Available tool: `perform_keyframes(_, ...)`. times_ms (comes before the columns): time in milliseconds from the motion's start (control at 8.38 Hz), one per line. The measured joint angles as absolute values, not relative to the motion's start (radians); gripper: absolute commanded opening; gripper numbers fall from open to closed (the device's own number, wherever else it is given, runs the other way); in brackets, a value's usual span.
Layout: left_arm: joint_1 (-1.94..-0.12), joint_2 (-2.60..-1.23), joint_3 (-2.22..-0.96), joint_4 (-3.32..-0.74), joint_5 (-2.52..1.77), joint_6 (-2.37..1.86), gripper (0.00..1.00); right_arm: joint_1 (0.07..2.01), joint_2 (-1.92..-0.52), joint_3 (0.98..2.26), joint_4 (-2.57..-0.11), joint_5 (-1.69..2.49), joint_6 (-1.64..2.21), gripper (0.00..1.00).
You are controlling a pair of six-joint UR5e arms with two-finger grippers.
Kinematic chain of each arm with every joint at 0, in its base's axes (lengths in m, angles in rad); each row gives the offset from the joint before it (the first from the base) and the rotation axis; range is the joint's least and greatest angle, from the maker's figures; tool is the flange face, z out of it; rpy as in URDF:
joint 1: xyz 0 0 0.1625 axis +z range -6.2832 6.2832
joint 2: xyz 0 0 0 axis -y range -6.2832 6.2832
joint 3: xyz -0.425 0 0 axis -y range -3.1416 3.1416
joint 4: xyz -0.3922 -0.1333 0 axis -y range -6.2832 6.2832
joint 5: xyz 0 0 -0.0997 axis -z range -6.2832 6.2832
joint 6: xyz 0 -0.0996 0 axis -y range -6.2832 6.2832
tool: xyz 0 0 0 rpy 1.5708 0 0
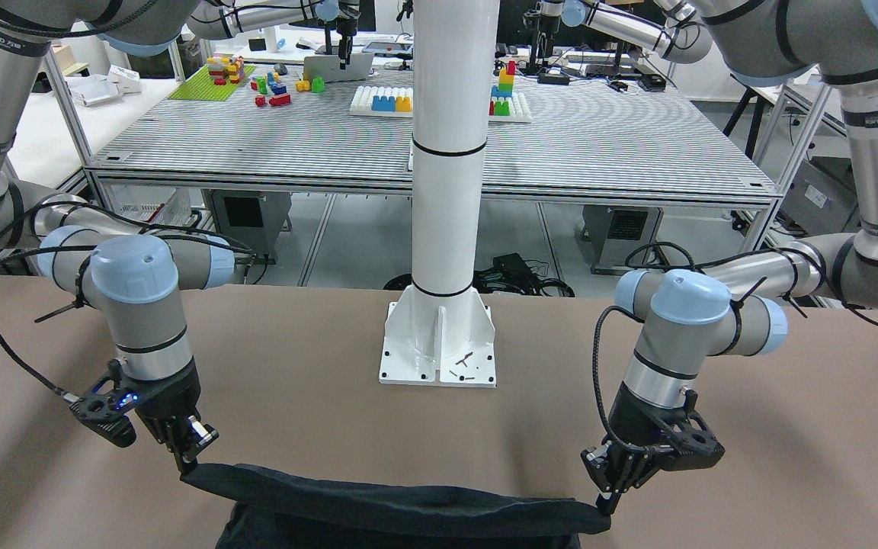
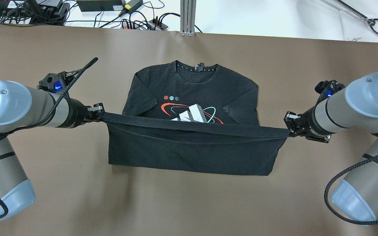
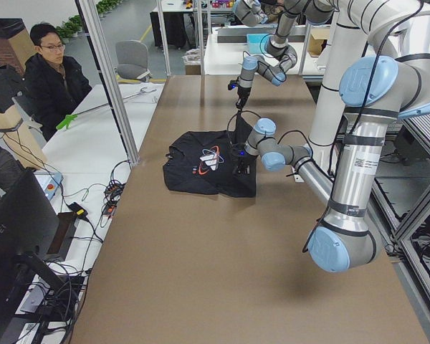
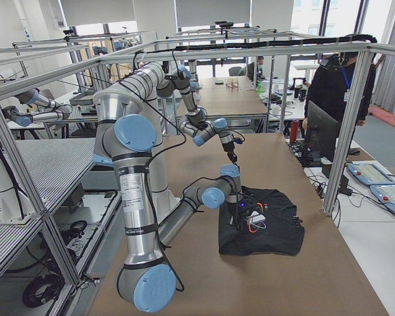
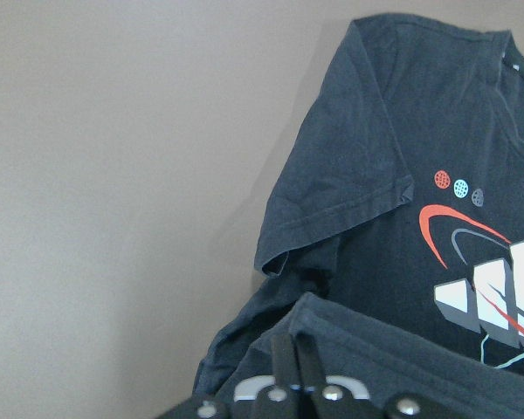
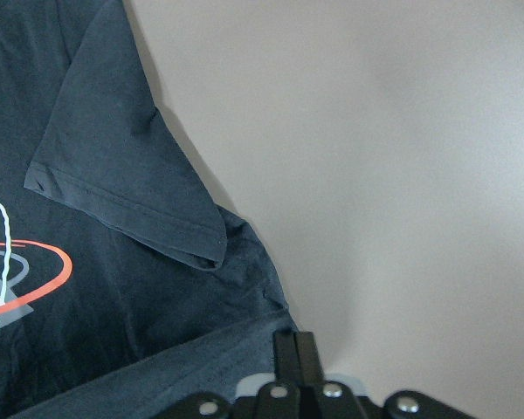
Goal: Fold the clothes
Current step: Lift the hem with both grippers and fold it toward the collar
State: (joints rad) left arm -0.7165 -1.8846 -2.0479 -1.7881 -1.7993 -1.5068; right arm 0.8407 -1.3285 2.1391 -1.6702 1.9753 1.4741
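Pinches one hem corner of the black T-shirt in the shut left gripper, at the overhead view's left. Lies front-up mid-way along the brown table, collar toward the far edge, hem lifted and stretched taut across the lower chest print. Pinches the opposite hem corner in the shut right gripper.

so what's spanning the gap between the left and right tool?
The bottom hem of the black T-shirt, stretched taut from the left tool to the right tool, each shut on a corner. The overhead view shows it best.
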Motion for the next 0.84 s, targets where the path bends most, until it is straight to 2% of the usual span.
perform_keyframes(358,-0.769,-1.918,-2.002,-1.790,-1.809,-1.502,0.00,0.910,-1.250,2.037,-1.673,1.983,1.415,0.00)
perform_keyframes(597,-0.800,-1.999,-1.895,-1.798,-1.810,-1.501,0.00,0.938,-1.182,1.943,-1.667,1.980,1.377,0.00)
perform_keyframes(835,-0.829,-2.113,-1.743,-1.814,-1.809,-1.483,0.00,0.956,-1.092,1.795,-1.648,1.961,1.331,0.00)
